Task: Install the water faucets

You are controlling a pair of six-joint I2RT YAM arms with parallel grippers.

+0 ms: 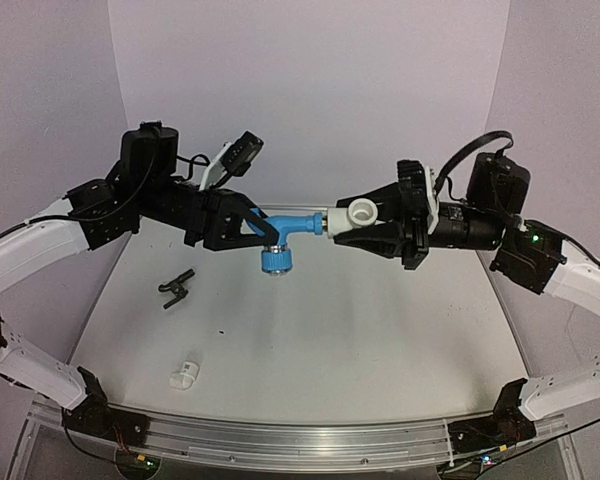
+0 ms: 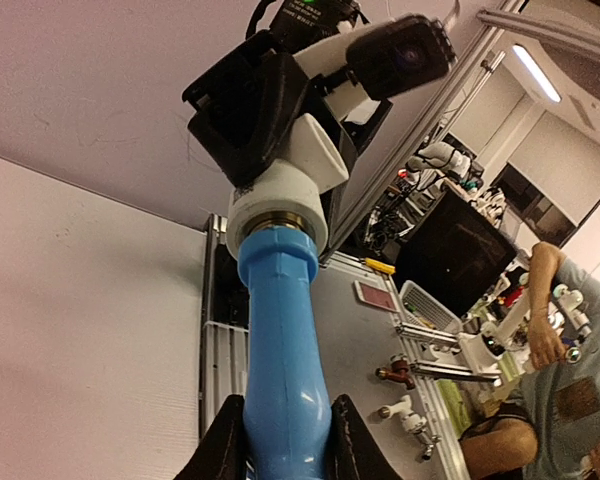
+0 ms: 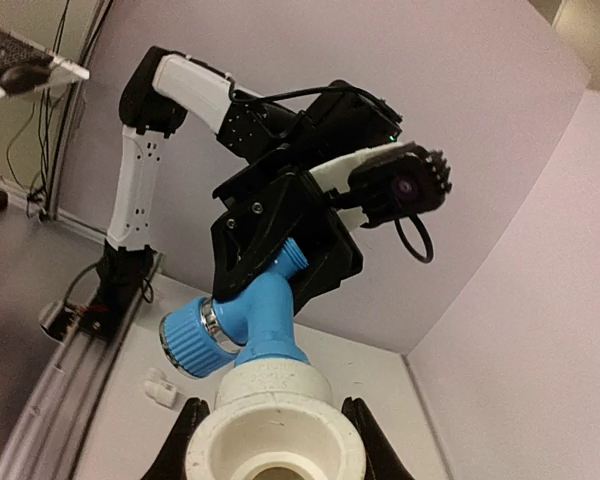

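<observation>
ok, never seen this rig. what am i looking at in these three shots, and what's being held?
Two robot arms are bolted side by side at the near edge of a table, each ending in a two-finger pincer. One picture looks down from above and behind the arms; the other two come from small cameras on each wrist, so each shows its own fingers at the bottom. The left pincer is shut on a blue faucet, its ribbed knob pointing down. The right pincer is shut on a white pipe fitting, which sits over the end of the faucet's stem, in mid-air above the table. On the table lie a small black part and another white fitting.
</observation>
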